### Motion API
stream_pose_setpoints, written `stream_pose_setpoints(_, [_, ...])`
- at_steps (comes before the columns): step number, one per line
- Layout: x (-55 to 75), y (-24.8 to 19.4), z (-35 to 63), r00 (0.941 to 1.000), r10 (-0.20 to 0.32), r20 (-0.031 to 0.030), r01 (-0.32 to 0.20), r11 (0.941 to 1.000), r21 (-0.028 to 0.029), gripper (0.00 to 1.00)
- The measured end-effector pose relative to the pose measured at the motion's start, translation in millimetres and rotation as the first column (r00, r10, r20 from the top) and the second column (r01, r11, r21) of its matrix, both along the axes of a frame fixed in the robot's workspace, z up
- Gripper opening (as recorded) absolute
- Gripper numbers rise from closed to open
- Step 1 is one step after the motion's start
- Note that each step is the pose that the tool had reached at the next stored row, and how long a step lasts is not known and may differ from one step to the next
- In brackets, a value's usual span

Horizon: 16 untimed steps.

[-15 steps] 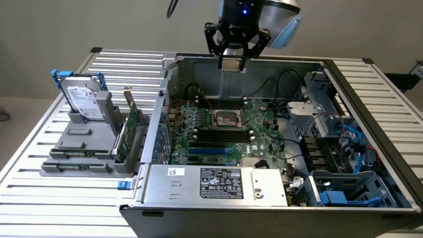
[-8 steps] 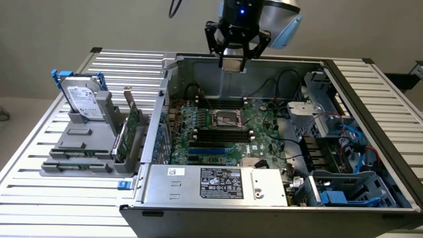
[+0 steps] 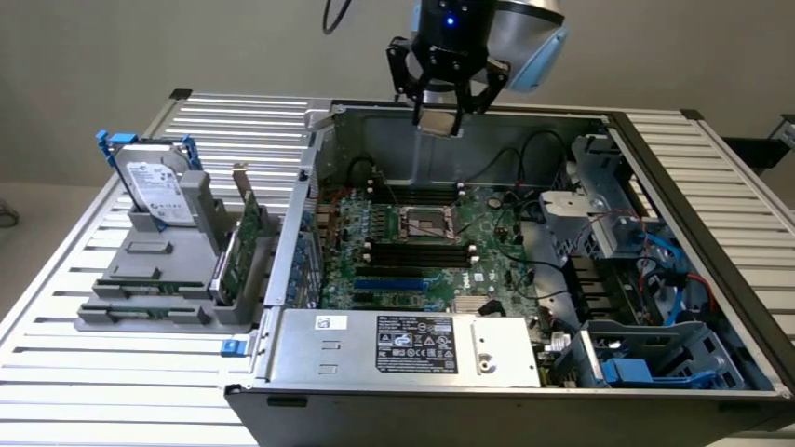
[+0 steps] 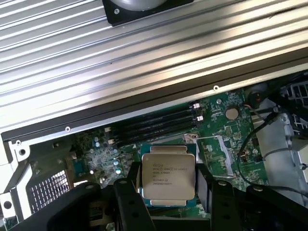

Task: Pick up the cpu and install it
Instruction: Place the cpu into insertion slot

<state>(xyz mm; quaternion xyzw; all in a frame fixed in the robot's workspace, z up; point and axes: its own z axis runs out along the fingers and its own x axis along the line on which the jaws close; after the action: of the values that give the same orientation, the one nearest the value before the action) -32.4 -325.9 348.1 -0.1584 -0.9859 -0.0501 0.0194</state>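
The cpu, a small flat square chip with a silvery top and printed lettering, sits between my black fingers in the wrist view. My gripper is shut on it. In the exterior view the gripper hangs high over the rear wall of the open computer case, with the cpu showing as a pale square at its tips. The square metal-framed socket lies on the green motherboard well below it. In the wrist view the socket peeks out just beyond the held chip.
A grey rack on the exterior view's left holds a labelled silver hard drive and a green card. Black memory slots flank the socket. The power supply fills the case's near side; cables and drive bays crowd its right.
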Motion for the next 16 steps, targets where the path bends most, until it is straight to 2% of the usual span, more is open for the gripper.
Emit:
stream_pose_setpoints(4, [0.0, 0.0, 0.0, 0.9973, -0.073, 0.0000, 0.073, 0.9973, 0.0000, 0.55])
stream_pose_setpoints(8, [0.0, 0.0, -0.1, 0.9894, -0.145, 0.0000, 0.145, 0.9894, 0.0001, 0.55])
stream_pose_setpoints(12, [0.0, 0.0, -0.2, 0.9761, -0.217, 0.0000, 0.217, 0.9761, 0.0000, 0.55])
stream_pose_setpoints(16, [0.0, 0.0, -0.3, 0.9580, -0.287, 0.0000, 0.287, 0.9580, 0.0000, 0.55])
